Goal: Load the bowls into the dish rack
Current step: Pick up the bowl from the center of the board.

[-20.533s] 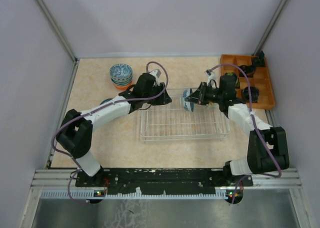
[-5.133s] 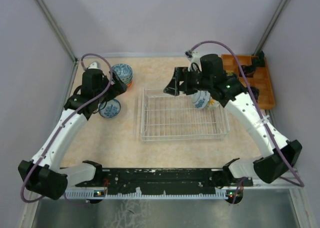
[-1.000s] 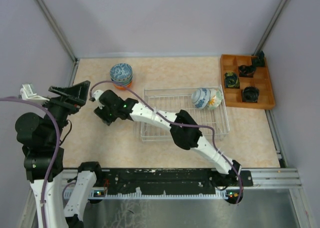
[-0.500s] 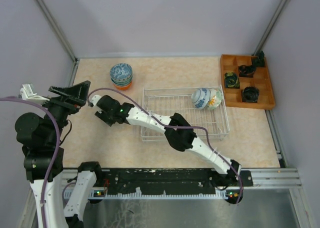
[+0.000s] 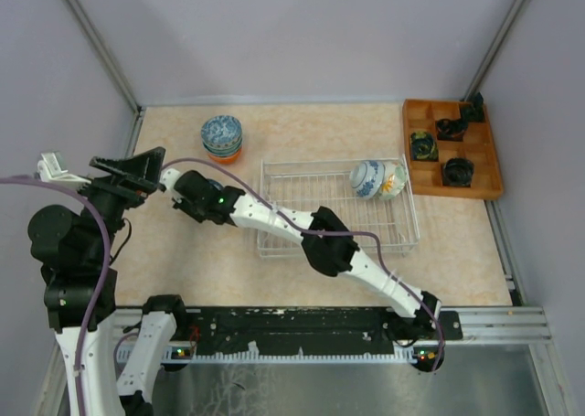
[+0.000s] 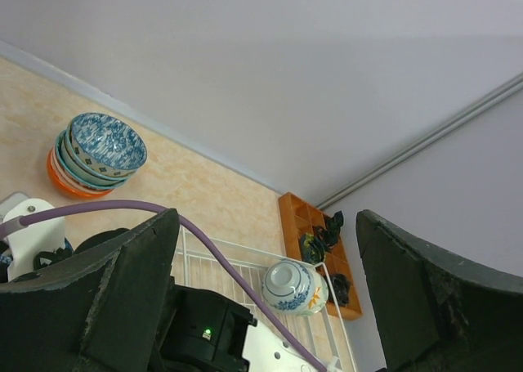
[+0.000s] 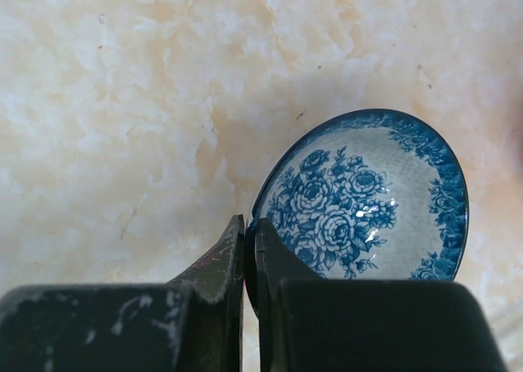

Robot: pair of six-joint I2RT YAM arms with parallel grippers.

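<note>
Here we go: the right gripper (image 7: 249,235) is stretched out over the table (image 7: 122,102), just left of the dish rack (image 5: 366,219), clenched on the rim of a blue flowered bowl (image 7: 368,200). The left gripper (image 6: 265,225) hangs high on the left, jaws spread wide, grasping nothing. We spot two bowls (image 5: 367,178) on their sides in the rack's far right corner, and a stack of bowls (image 5: 221,137) stands beyond the rack's far left corner.

The right arm (image 5: 320,238) stretches low from its base toward ten o'clock, its right gripper (image 7: 249,233) pinched tight on the rim of a blue floral bowl (image 7: 368,200). The left arm (image 5: 69,242) stands folded high at nine o'clock, left gripper (image 6: 268,221) spread wide.
</note>
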